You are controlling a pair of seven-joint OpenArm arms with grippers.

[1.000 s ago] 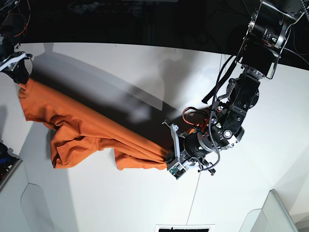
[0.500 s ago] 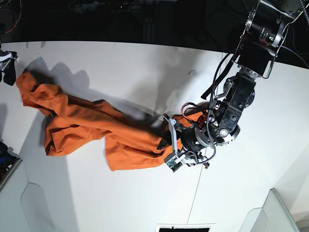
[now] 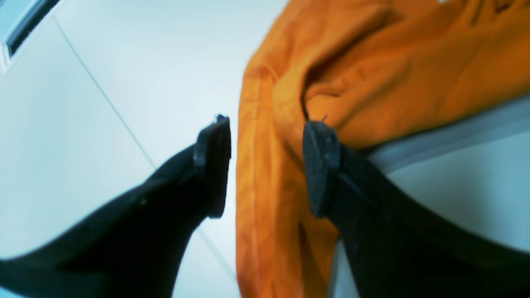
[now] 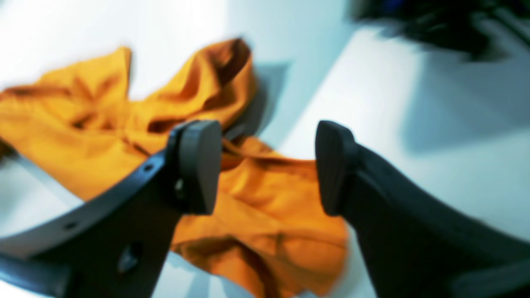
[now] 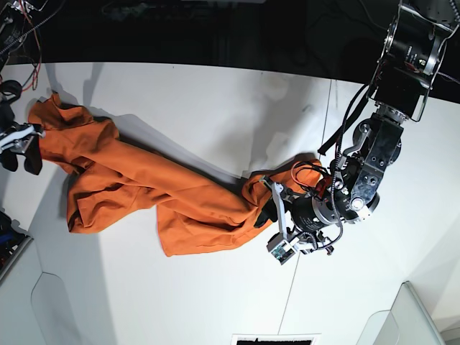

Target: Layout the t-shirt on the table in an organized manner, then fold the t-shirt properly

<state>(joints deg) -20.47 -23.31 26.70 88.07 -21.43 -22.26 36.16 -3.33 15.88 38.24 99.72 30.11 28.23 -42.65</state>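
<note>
The large flat matte white table [image 5: 201, 93] fills the scene, with a thin dark seam line running across it toward the near edge.

On it lies the bright orange short-sleeved fabric t-shirt [image 5: 144, 190], bunched and twisted into a long rumpled band that stretches from the far left edge of the base view to just past the middle. The cloth is creased throughout and not spread flat. No collar, neck label, brand mark or writing can be read on it in any view.

The left arm, black with exposed cables, reaches down from the upper right of the base view. Its left gripper [image 5: 277, 226] stands at the right-hand end of the shirt. In the left wrist view the left gripper [image 3: 265, 165] has its two dark jaws parted, with a hemmed fold of the orange t-shirt [image 3: 372, 74] running through the gap between them. The jaws do not pinch the cloth; whether either pad touches it cannot be told.

The right gripper [image 5: 20, 147] sits at the left edge of the base view, just beside the shirt's other end. In the right wrist view, which is blurred, the right gripper [image 4: 269, 165] also has its jaws spread apart and holds nothing. The crumpled t-shirt [image 4: 103, 111] lies on the table beyond and beneath them.
</note>
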